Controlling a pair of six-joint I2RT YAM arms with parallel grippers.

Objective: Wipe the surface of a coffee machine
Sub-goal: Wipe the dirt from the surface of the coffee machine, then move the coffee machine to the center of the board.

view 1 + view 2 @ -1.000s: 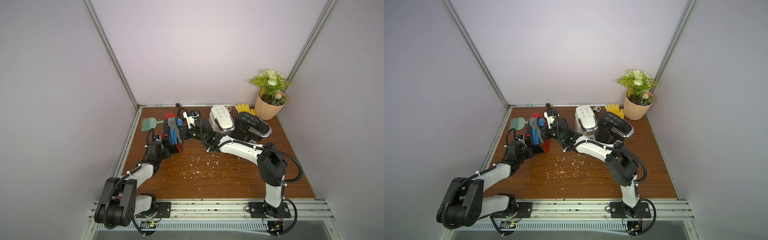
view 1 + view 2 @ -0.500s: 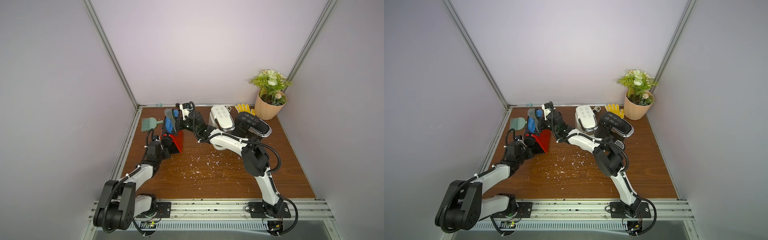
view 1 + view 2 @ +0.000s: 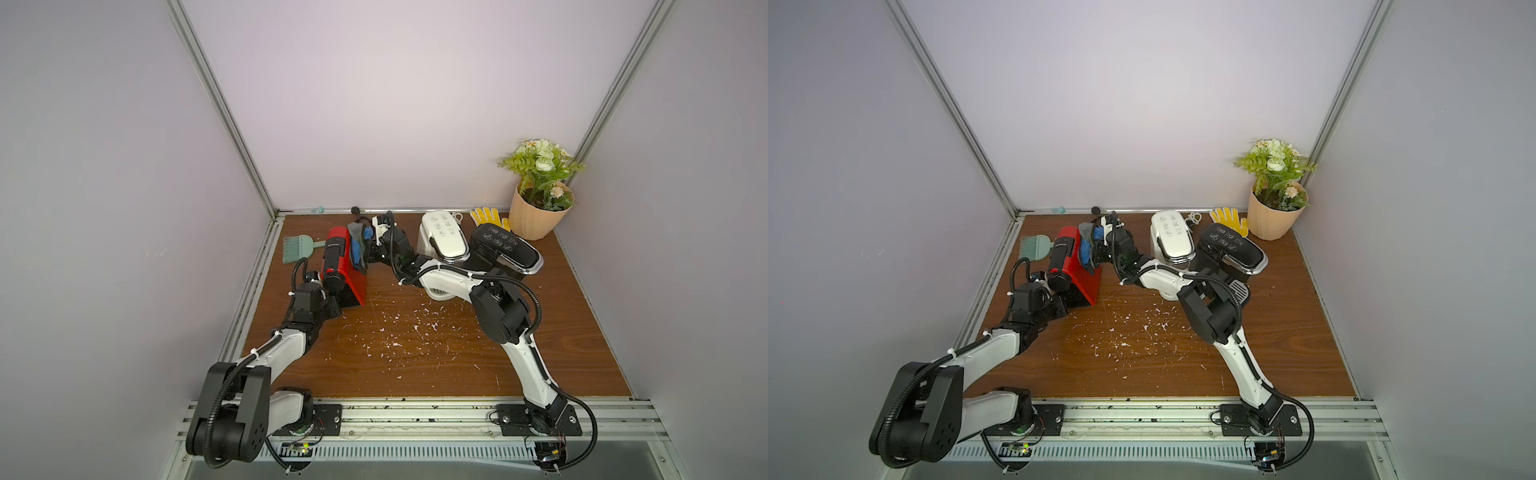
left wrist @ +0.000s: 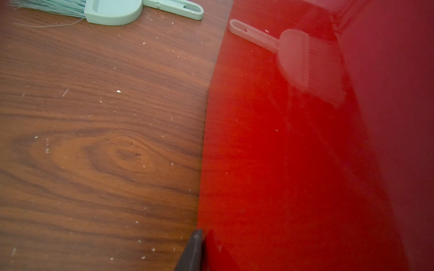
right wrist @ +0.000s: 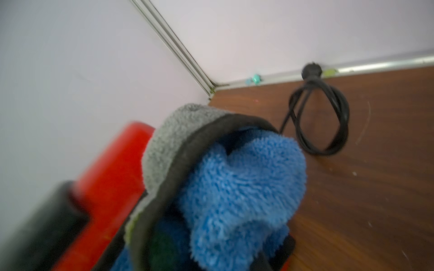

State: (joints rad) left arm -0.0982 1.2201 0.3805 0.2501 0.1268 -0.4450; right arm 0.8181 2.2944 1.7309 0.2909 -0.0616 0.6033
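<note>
cloth (image 3: 356, 250) shifted right, in R pincer (image 3: 367, 248), against coffee machine (image 3: 352, 283) side

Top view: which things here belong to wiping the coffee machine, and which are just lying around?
In the job: red coffee machine, cloth, right gripper holding the cloth against it.

Lying about: brush, white appliance, black appliance, glove, potted plant.

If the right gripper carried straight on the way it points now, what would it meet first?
Probably the coffee machine, on its red side, with the held cloth caught in between; depth is unclear.
</note>
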